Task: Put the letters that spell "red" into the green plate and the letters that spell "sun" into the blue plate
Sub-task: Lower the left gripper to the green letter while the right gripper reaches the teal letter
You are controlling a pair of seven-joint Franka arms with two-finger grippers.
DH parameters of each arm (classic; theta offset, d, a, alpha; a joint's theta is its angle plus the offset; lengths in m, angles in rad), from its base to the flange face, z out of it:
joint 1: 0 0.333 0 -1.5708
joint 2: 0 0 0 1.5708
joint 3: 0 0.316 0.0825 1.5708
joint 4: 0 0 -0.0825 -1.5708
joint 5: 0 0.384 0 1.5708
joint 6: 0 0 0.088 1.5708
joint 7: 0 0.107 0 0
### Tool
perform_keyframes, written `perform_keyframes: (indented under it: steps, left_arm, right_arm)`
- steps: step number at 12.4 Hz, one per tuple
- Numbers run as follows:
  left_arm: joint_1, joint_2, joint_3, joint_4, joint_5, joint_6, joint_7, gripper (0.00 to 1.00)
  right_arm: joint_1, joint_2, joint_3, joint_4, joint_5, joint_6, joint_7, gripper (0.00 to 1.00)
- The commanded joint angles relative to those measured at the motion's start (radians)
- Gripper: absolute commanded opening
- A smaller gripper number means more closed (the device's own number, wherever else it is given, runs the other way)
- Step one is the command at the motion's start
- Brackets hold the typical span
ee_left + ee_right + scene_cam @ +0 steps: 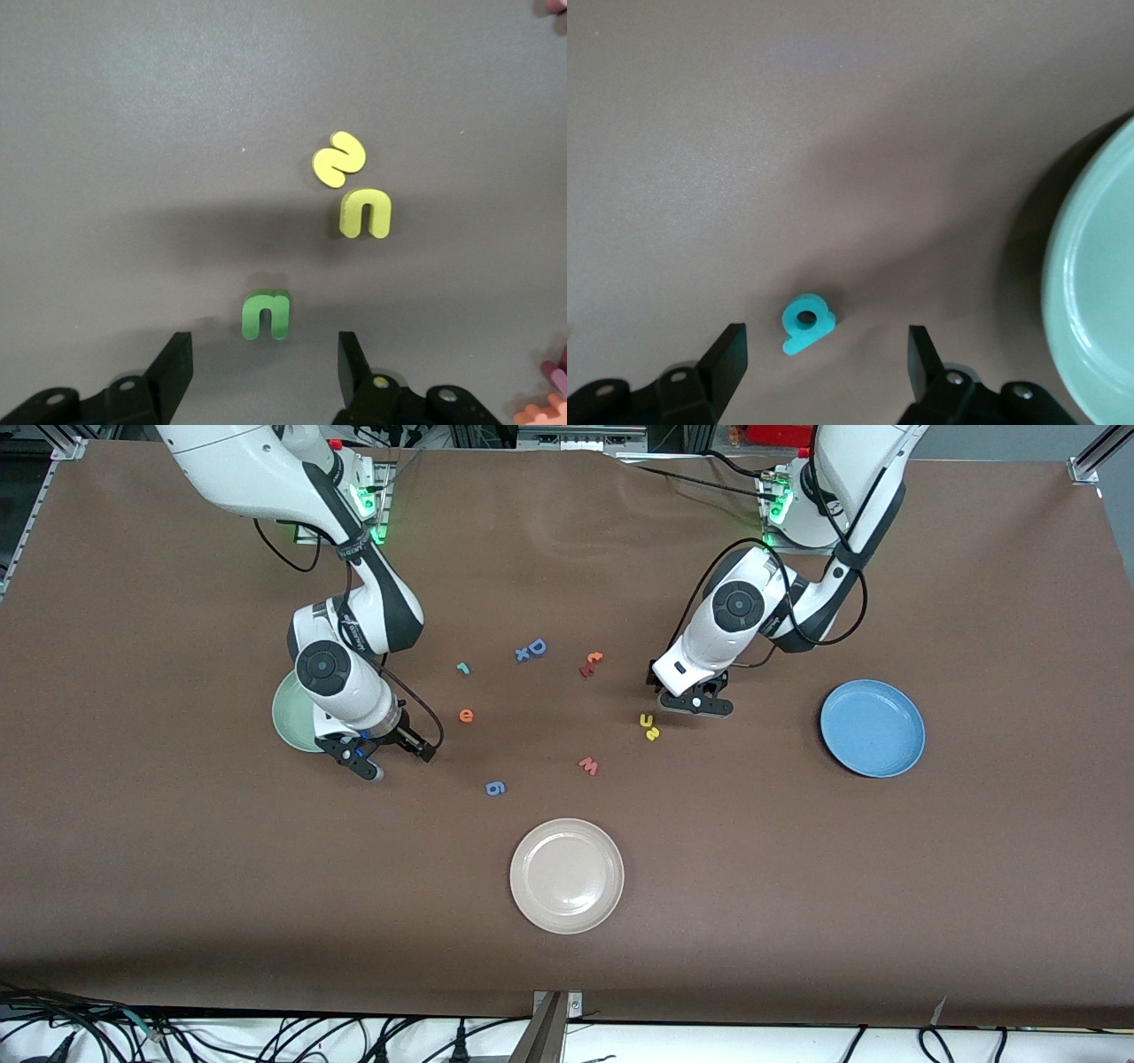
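In the left wrist view my left gripper [266, 370] stands open low over the table, with the green "n" [267, 315] lying just off its fingertips. The yellow "s" [339, 158] and the yellow "u" [365, 213] lie close together a little past it. The blue plate [873, 728] sits toward the left arm's end. My right gripper [824, 367] is open too, and the teal letter lies flat just off its tips. Beside it is the green plate [1090, 292], which the right arm partly covers in the front view. The teal "r" [462, 668] and orange "e" [466, 715] lie mid-table.
A beige plate [567, 875] sits nearest the front camera. Loose letters lie about mid-table: a blue "D" [536, 646], an orange "t" [594, 658], a red "w" [589, 765] and a blue "g" [495, 787].
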Motion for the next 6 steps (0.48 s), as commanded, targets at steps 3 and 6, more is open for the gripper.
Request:
perform_keyframes:
  steps: [3,6]
  left_arm:
    - [-0.046,0.031,0.037,0.010,-0.018,0.033,0.002,0.71]
    - [-0.055,0.050,0.042,0.010,-0.016,0.058,0.002,0.70]
  right_arm:
    - [0.009,0.034,0.007,-0.007,0.015,0.075,0.046,0.80]
    - [0.015,0.045,0.015,-0.007,0.015,0.083,0.060,0.76]
